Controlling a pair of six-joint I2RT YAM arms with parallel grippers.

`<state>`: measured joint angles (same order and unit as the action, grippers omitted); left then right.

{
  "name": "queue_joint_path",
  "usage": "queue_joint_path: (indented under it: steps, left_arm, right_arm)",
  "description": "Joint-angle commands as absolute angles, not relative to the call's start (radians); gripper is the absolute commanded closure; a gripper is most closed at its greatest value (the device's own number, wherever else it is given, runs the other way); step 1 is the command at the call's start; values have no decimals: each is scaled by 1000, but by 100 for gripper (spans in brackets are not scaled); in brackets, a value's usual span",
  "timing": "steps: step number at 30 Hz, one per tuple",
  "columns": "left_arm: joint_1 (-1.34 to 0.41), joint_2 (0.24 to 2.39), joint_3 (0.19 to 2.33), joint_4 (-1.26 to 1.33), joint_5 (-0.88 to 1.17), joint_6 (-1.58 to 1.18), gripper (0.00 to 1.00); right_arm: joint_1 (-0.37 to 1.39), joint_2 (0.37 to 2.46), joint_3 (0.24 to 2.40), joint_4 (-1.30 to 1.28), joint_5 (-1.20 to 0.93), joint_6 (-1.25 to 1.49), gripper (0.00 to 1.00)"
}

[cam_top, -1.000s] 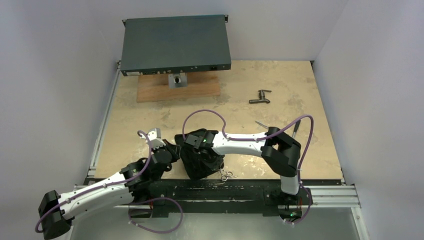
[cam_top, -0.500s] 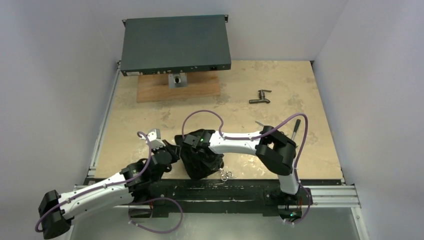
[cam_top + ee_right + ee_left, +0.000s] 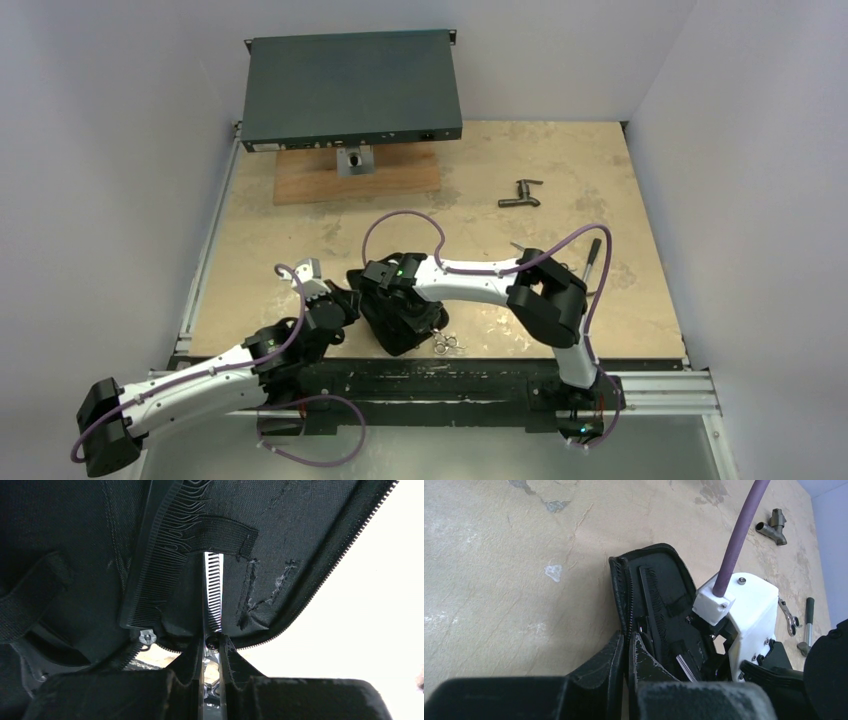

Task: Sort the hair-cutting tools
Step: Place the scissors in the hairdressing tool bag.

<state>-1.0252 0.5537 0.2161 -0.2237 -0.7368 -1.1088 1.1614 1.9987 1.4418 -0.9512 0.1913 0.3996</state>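
Observation:
An open black zip case [image 3: 392, 325] lies near the table's front edge. A slim black comb [image 3: 160, 555] sits under an elastic strap inside it and also shows in the left wrist view [image 3: 655, 592]. My right gripper [image 3: 212, 647] is shut on silver scissors at their pivot. The toothed blade [image 3: 213, 590] points into the case under a strap, and the handles [image 3: 447, 345] stick out toward the front. My left gripper [image 3: 627, 642] is shut on the case's zippered edge [image 3: 624, 595]. A thin silvery piece [image 3: 788, 617] lies on the table beyond the right arm.
A dark T-shaped fitting [image 3: 520, 193] lies at the back right. A small hammer [image 3: 594, 255] lies right of the right arm. A dark flat box [image 3: 350, 88] stands on a wooden board [image 3: 355, 178] at the back. White walls close both sides.
My right gripper has shifted a little left and deeper into the case with the scissors. The scissor handles moved left with it. The left arm has barely moved.

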Motion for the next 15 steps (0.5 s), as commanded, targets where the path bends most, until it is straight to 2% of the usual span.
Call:
queue_joint_path:
  steps: [1,15]
  left_arm:
    - [-1045,560,209,-173,-689,-1125,100]
    - [-1045,588,200,-144,-683,-1111,100]
  right_arm:
    - [1152,1986,1505,-849,244,443,100]
    - [1120,2009,1552,-822,272,439,100]
